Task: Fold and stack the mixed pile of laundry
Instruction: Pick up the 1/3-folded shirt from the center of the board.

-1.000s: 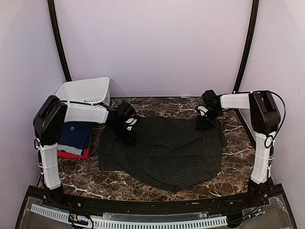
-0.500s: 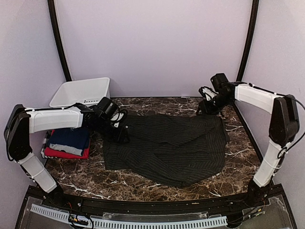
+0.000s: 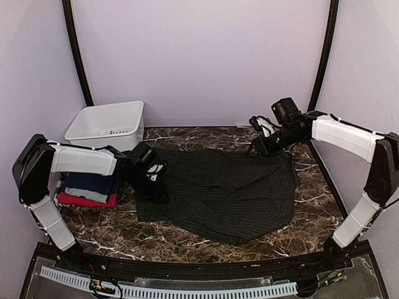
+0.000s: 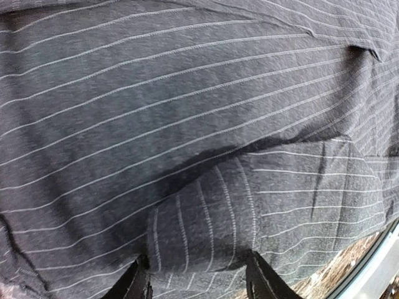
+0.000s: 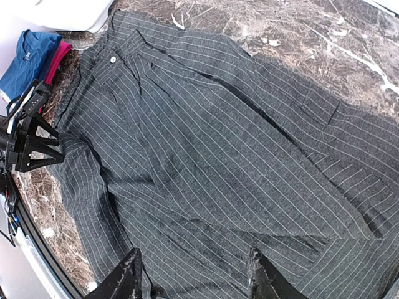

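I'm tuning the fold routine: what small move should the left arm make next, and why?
Probably close the left tool: its fingers straddle a raised fold of the pinstriped shirt near its left edge yet stand apart, so nothing looks gripped. The right tool hangs open above the shirt.

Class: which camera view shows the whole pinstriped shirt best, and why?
The top external view: the pinstriped shirt lies spread on the table, nearly its whole outline visible. The right wrist view shows most of it, the collar button included, but crops the edges. The left wrist view shows only close-up striped fabric.
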### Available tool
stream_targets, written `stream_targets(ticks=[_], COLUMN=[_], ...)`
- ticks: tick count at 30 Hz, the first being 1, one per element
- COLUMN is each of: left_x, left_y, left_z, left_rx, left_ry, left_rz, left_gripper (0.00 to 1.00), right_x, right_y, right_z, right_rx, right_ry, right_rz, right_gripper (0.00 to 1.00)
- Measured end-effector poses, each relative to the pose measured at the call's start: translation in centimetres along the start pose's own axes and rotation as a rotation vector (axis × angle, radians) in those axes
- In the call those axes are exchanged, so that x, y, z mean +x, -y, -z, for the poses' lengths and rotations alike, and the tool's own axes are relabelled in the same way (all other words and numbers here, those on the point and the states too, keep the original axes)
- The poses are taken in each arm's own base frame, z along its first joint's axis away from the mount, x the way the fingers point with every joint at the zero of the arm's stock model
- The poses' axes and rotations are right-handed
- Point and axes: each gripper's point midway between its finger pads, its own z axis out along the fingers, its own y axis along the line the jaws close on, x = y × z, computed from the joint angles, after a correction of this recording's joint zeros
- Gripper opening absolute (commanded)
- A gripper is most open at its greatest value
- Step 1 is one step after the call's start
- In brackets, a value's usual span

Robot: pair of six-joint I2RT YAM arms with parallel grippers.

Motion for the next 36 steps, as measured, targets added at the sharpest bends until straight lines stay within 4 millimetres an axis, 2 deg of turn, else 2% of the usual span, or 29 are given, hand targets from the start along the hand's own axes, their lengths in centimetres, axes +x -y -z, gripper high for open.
stream_targets(ticks=[1,3,4,6,8,13,18,20,21,23,24,26,29,32,36], left_x=[0.0,0.0,0.0,-0.3,-0.8,-1.7,-1.5,-1.2,-1.2,-2.0,-2.8,-4.4,-5.4,-4.3,-2.9], left_y=[0.2,0.7,0.9,1.4,2.1,5.4,10.8,12.9,13.4,13.7,13.4,11.9,7.5,2.5,0.0], left_z=[-0.1,-0.1,-0.1,0.2,0.6,3.3,9.8,12.9,14.1,15.5,15.7,14.7,11.0,6.3,2.6], left_rx=[0.009,0.032,0.043,0.049,0.057,0.108,0.215,0.258,0.263,0.236,0.216,0.181,0.140,0.092,0.069], left_ry=[-0.003,-0.005,-0.005,-0.005,0.002,0.073,0.245,0.334,0.369,0.411,0.421,0.405,0.314,0.172,0.043], left_rz=[-0.004,-0.015,-0.025,-0.050,-0.083,-0.250,-0.523,-0.623,-0.652,-0.658,-0.637,-0.563,-0.406,-0.239,-0.125], left_gripper=[0.46,0.32,0.21,0.05,0.00,0.00,0.00,0.11,0.20,0.32,0.35,0.42,0.47,0.48,0.47], right_x=[0.1,0.2,0.2,0.2,0.1,-0.3,-0.6,-0.2,-0.1,-0.1,-0.1,-0.2,-0.3,-0.3,-0.4], right_y=[0.0,0.0,0.0,-0.1,-0.4,-2.3,-6.0,-7.7,-8.5,-9.6,-10.0,-10.3,-10.4,-10.4,-10.4], right_z=[-0.1,0.0,0.0,0.1,0.3,1.4,3.0,3.5,3.6,3.7,3.7,3.7,3.8,3.8,3.8], right_rx=[-0.001,-0.002,-0.002,-0.004,-0.016,-0.107,-0.283,-0.348,-0.374,-0.413,-0.425,-0.439,-0.443,-0.444,-0.443], right_ry=[-0.003,-0.005,-0.004,0.000,0.003,0.026,0.089,0.100,0.099,0.105,0.103,0.108,0.114,0.116,0.118], right_rz=[-0.001,-0.002,-0.001,0.001,0.004,0.017,0.062,0.089,0.099,0.119,0.123,0.128,0.131,0.132,0.133], right_gripper=[0.54,0.54,0.54,0.55,0.57,0.66,0.72,0.72,0.72,0.72,0.72,0.72,0.73,0.73,0.73])
